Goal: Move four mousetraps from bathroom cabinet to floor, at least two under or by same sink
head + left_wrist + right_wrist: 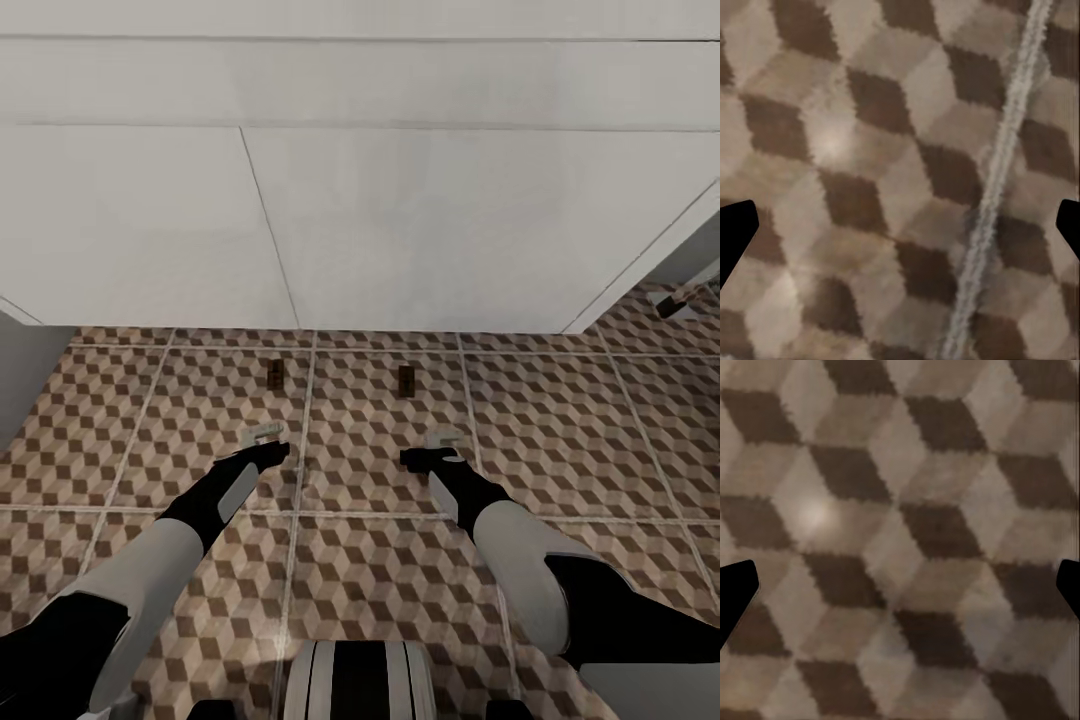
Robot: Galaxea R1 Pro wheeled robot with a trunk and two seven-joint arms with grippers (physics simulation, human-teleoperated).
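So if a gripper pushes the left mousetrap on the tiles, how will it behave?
The left mousetrap lies flat and low on the bathroom floor, so it should slide, not tip or roll. Small and slab-like, it is probably light and stiff.

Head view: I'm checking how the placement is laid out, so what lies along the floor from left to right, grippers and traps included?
Left gripper → left mousetrap → right mousetrap → right gripper, all over the bathroom floor, in front of the white vanity.

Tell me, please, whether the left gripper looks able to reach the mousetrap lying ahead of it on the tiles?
Probably yes: the left gripper is open and empty, with bare bathroom floor between it and the mousetrap.
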